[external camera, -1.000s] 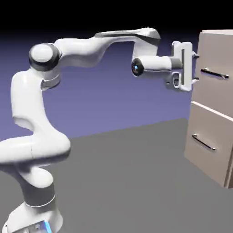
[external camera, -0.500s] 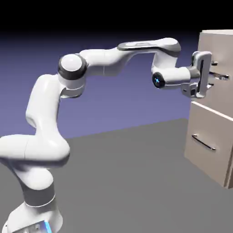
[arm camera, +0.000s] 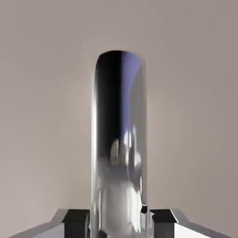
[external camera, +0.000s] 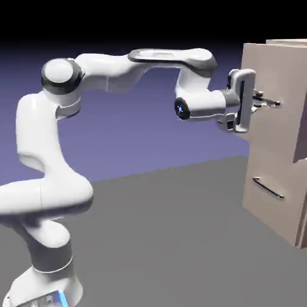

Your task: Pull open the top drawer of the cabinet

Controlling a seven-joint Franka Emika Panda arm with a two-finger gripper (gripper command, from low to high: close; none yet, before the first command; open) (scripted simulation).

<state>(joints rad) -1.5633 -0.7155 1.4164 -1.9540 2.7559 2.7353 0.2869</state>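
Note:
The beige-tan cabinet (external camera: 295, 42) stands at the exterior view's right. Its top drawer (external camera: 271, 69) stands out from the cabinet body toward the arm, its front ahead of the drawer below. My gripper (external camera: 261, 102) is shut on the top drawer's thin metal bar handle (external camera: 273, 104), with the hand level and facing the front. In the hand view the shiny handle (arm camera: 119, 135) runs up the middle between my two grey fingertips (arm camera: 76, 218), which press on both its sides in front of the plain drawer front (arm camera: 42, 93).
The lower drawer (external camera: 276, 210) sits closed under the top one, with its own bar handle (external camera: 268, 188). The grey floor (external camera: 162, 240) stretches between the robot's base and the cabinet.
The open gripper reached right to the top drawer's handle and shut on it. It has since drawn back to the left, and the drawer front has come out with it.

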